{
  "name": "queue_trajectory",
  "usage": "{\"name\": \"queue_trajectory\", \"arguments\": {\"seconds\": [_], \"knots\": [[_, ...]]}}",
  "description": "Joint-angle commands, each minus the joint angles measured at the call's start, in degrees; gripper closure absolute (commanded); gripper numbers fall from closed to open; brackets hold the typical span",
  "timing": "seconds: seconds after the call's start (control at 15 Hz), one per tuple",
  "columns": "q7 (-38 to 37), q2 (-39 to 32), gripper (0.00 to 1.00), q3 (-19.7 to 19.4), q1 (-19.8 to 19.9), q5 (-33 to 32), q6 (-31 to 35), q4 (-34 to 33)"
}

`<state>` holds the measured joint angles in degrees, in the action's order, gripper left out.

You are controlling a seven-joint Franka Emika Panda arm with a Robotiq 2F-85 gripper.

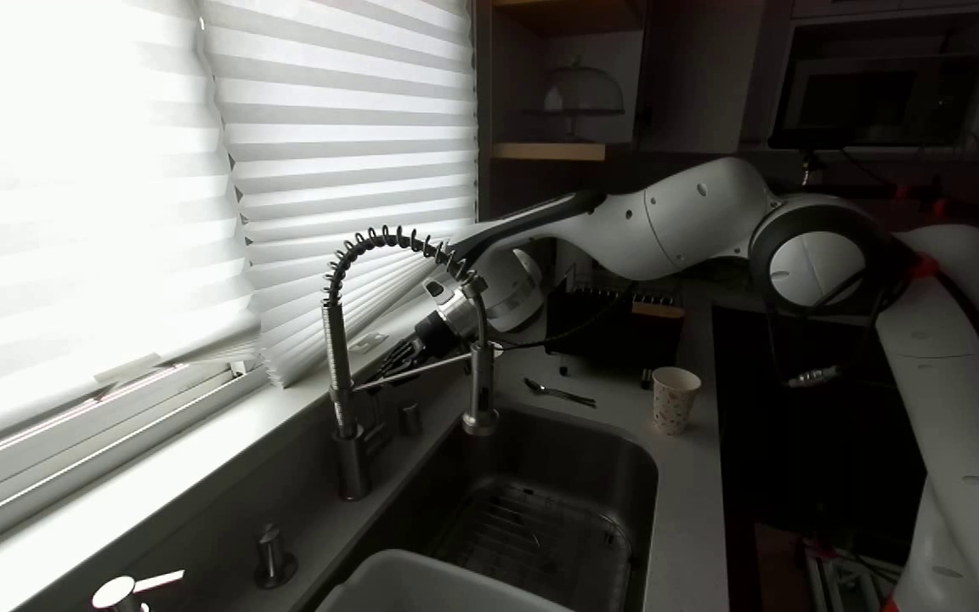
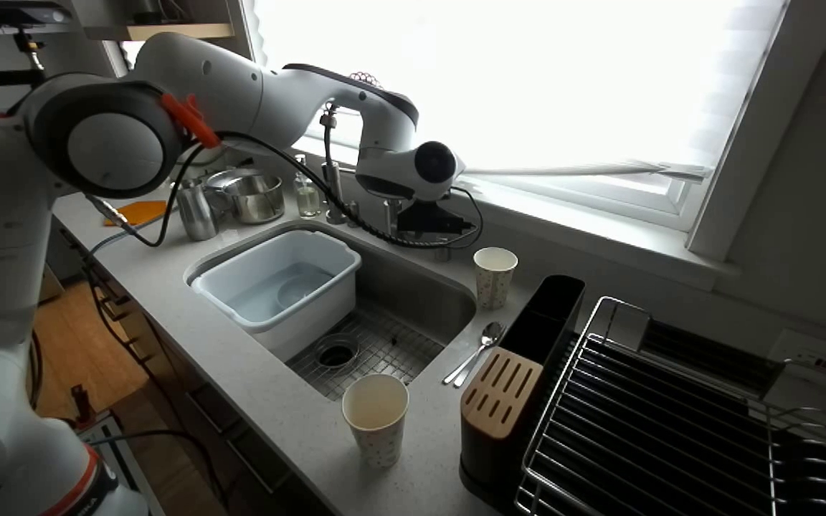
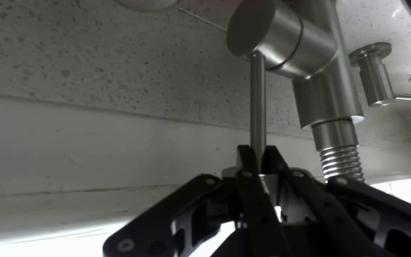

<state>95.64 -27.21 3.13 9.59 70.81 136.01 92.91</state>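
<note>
My gripper (image 3: 259,154) has its black fingers closed around the thin metal lever (image 3: 258,107) of the faucet handle in the wrist view. The lever stands out from the handle's round steel hub (image 3: 273,35), on the side of the faucet body (image 3: 323,89). In an exterior view, the gripper (image 1: 387,365) is low behind the spring-neck faucet (image 1: 352,463), close to the windowsill. In an exterior view, the gripper (image 2: 464,228) shows from the side below the wrist, and the lever is hidden there. The fingertips cover the lever's end.
A steel sink (image 2: 442,304) holds a white tub (image 2: 312,315). Paper cups (image 2: 376,423) (image 2: 493,279), spoons (image 2: 481,351), a black utensil holder (image 2: 528,344) and a wire dish rack (image 2: 642,423) stand beside it. The faucet's spray head (image 1: 481,391), blind (image 1: 353,161) and windowsill (image 1: 158,501) are near the arm.
</note>
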Motion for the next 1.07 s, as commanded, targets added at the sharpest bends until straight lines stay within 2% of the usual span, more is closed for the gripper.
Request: {"name": "queue_trajectory", "arguments": {"seconds": [0.0, 0.73, 0.8, 0.87, 1.0], "knots": [[0.7, -1.4, 0.97, -1.6, 0.0, 0.8, 0.9, -0.7], [-0.2, -1.5, 0.97, -1.7, 0.1, 0.6, 0.6, -0.9], [-0.3, -1.4, 0.62, -1.8, 0.0, 0.3, 0.5, -0.8], [-0.7, -1.2, 0.61, -2.0, -0.1, 0.0, 0.6, -0.6], [-1.9, -0.8, 0.48, -2.8, -0.2, -1.0, 0.9, 0.1]]}}
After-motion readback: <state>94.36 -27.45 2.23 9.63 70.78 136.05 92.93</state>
